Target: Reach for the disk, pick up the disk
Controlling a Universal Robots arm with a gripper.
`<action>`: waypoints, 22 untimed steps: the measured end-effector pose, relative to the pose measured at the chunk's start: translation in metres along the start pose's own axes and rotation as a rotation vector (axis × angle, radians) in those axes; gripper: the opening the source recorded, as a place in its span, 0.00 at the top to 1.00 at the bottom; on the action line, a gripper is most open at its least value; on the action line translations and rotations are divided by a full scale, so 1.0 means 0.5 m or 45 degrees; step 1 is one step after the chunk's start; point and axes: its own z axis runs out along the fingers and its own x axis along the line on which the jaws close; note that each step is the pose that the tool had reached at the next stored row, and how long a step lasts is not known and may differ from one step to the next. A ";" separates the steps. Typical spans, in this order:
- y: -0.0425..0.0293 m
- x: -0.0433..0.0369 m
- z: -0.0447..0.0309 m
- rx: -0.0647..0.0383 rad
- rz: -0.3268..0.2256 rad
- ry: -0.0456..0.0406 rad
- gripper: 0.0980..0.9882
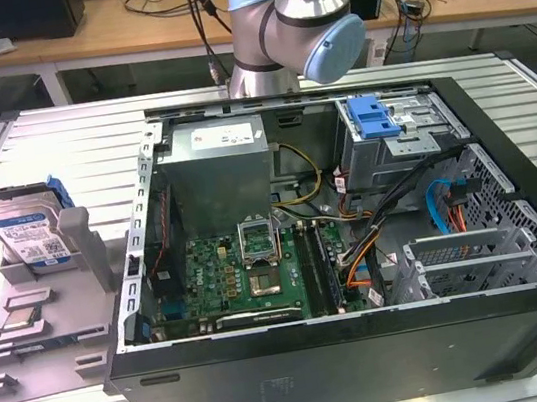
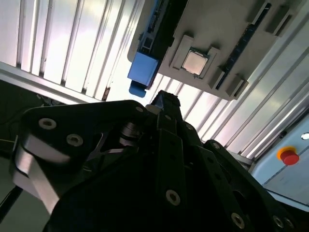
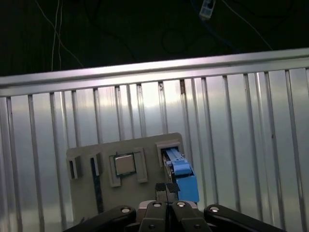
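Silver with a blue bracket round its edges, the disk (image 1: 22, 230) stood on edge in a slot of a grey holder (image 1: 89, 253). The holder lay on the slatted metal table (image 1: 57, 141), to the exterior view's left of an open black case (image 1: 372, 352). The disk's labelled face leaned slightly back. A small square chip (image 1: 22, 321) sat in a shallow pocket of the holder, nearer the camera than the disk and apart from it.

The arm (image 1: 294, 30) rose behind the case in the exterior view, well apart from the holder.

In the first wrist view the gripper (image 3: 166, 188) looked down on the holder (image 3: 149, 145). Its two black fingertips were pressed together with nothing between them. The disk (image 3: 182, 174) appeared edge-on there, its blue end just beside the fingertips in the picture. The gap in height between them could not be judged, and no contact showed. The chip (image 3: 124, 165) lay in its pocket on the other side of a ridge from the disk.

In the second wrist view the black linkage filled the foreground, and beyond it were the disk's blue end (image 2: 144, 67) and the chip (image 2: 195, 63). A red button (image 2: 288, 156) sat on a pale surface off past the table's edge.
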 end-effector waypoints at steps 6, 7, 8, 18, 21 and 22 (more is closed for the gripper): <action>0.000 0.000 0.000 0.000 -0.071 0.003 0.99; 0.000 0.000 0.000 0.000 -0.079 0.003 0.99; 0.000 0.000 0.000 0.000 -0.089 0.003 0.99; 0.000 0.000 0.000 0.000 -0.097 0.004 0.92; 0.000 0.000 0.000 0.000 -0.099 0.004 0.78; 0.000 0.000 0.000 0.000 -0.100 0.004 0.64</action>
